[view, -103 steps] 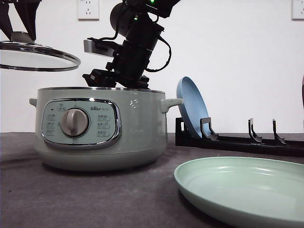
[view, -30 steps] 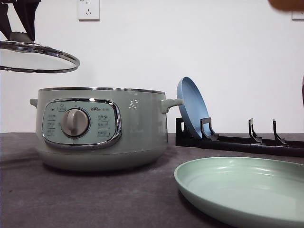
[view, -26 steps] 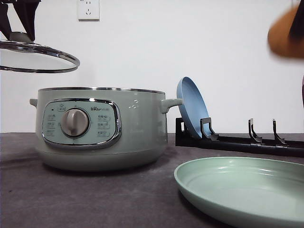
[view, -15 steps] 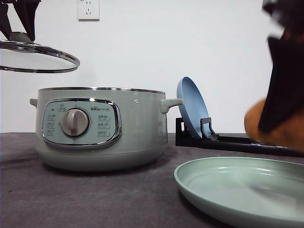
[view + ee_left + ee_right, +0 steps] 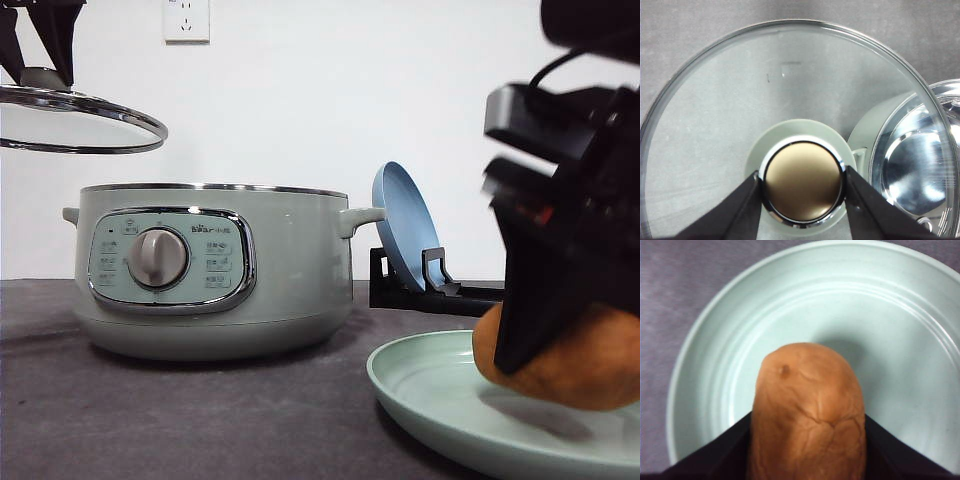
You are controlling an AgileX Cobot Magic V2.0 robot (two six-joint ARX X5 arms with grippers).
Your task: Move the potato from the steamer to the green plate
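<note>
In half a second I've brought the right gripper down from above the rack to just over the green plate, its 2 fingers clamped around the potato, so only the release remains (left gripper grips the steamer lid's knob, aloft).

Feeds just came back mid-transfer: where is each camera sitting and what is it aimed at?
Front: low at table level, facing the wall; sage-green steamer, right gripper gripping the orange-brown potato.
Left wrist: looking down; dark fingers clamp the glass lid's knob.
Right wrist: looking down on the potato over the mint-green plate, shared with front.
</note>
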